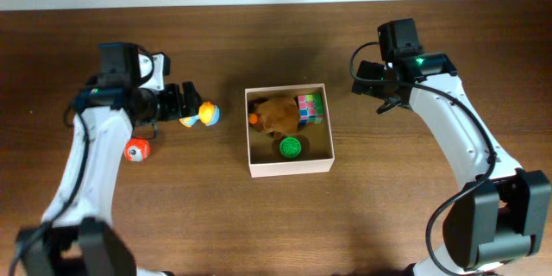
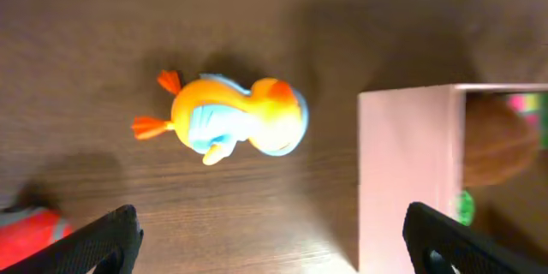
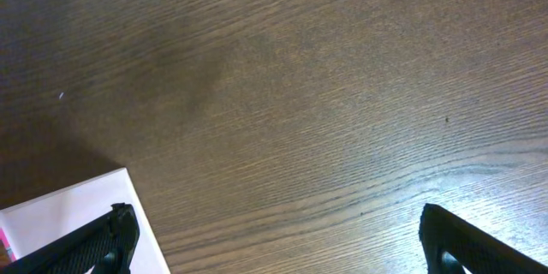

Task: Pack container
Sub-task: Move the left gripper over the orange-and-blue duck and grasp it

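Overhead and wrist views. The container (image 1: 291,167) is sitting at the middle of the table (image 1: 379,224), holding a brown plush toy (image 1: 278,114), a coloured cube (image 1: 310,108) and a green round piece (image 1: 291,147). An orange-and-blue duck toy (image 2: 231,120) is lying on its side just left of the container. The left gripper (image 2: 267,238) is hovering beside the duck, jaws standing wide apart and empty. The right gripper (image 3: 274,233) is hanging over bare wood right of the container's far corner, jaws likewise apart. A red-and-white ball (image 1: 136,149) is resting further left.
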### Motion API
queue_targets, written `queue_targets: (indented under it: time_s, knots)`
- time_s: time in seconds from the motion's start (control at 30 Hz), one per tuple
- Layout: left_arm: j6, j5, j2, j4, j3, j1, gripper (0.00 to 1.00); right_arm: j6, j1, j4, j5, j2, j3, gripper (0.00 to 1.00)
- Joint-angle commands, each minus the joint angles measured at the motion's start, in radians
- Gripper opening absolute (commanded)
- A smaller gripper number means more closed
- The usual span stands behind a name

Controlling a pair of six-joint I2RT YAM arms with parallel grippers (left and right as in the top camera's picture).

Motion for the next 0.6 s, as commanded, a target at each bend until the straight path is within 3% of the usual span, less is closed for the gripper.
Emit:
queue_targets:
  time_s: [0.0, 0.23, 0.57]
  knots:
    - [0.016, 0.006, 0.089, 0.011, 0.015, 0.002, 0.99, 0.008, -0.006, 0.000, 0.016, 0.002, 0.020, 0.99]
    - [0.020, -0.060, 0.172, 0.083, 0.014, -0.011, 0.99, 0.008, -0.006, 0.000, 0.016, 0.002, 0.020, 0.99]
    - [0.022, -0.282, 0.181, 0.196, 0.014, -0.096, 0.99, 0.008, -0.006, 0.000, 0.016, 0.002, 0.020, 0.99]
